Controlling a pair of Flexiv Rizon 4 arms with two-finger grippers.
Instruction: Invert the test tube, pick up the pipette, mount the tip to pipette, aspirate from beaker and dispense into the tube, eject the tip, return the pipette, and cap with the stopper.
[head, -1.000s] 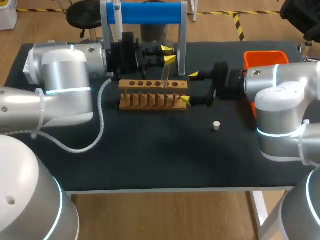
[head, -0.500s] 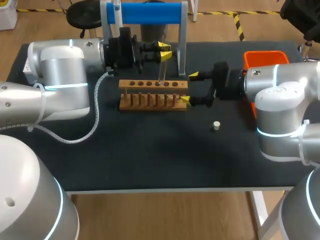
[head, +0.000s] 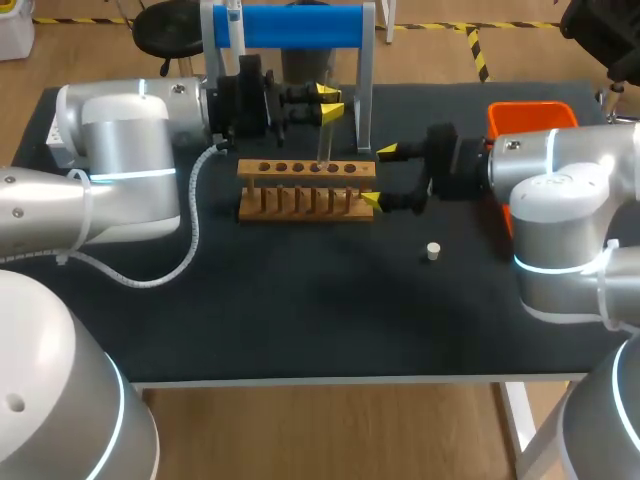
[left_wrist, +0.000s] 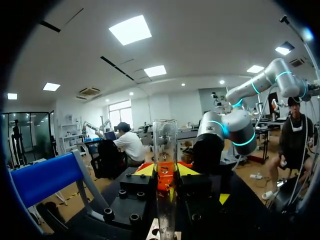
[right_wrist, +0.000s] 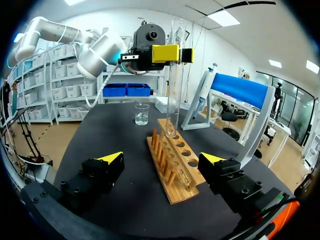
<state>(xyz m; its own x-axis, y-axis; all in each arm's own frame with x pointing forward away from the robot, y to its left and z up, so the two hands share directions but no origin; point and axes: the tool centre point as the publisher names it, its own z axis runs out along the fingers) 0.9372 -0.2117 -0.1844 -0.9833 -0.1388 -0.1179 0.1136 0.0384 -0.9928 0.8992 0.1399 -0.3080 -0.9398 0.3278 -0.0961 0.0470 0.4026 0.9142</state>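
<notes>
Open dark table (head: 300, 320) at 6 o'clock of the wooden rack (head: 307, 188), with the small stopper (head: 433, 251) at 4 o'clock. Walled at 12 o'clock by the blue pipette stand (head: 290, 25). Barred overhead by the test tube (head: 325, 140), upright in the left gripper's (head: 330, 103) pinch. Flanked at 3 o'clock by the right gripper (head: 378, 176), fingers spread either side of the rack's end. Hemmed at 9 o'clock by the left arm's cable (head: 192, 225).

Your dark bench (head: 300, 320) carries a wooden rack (head: 307, 190), a blue-topped stand (head: 290, 25) behind it, a beaker (right_wrist: 141, 114), a white stopper (head: 433, 251) right of the rack, and an orange bin (head: 530, 118) at the far right.
</notes>
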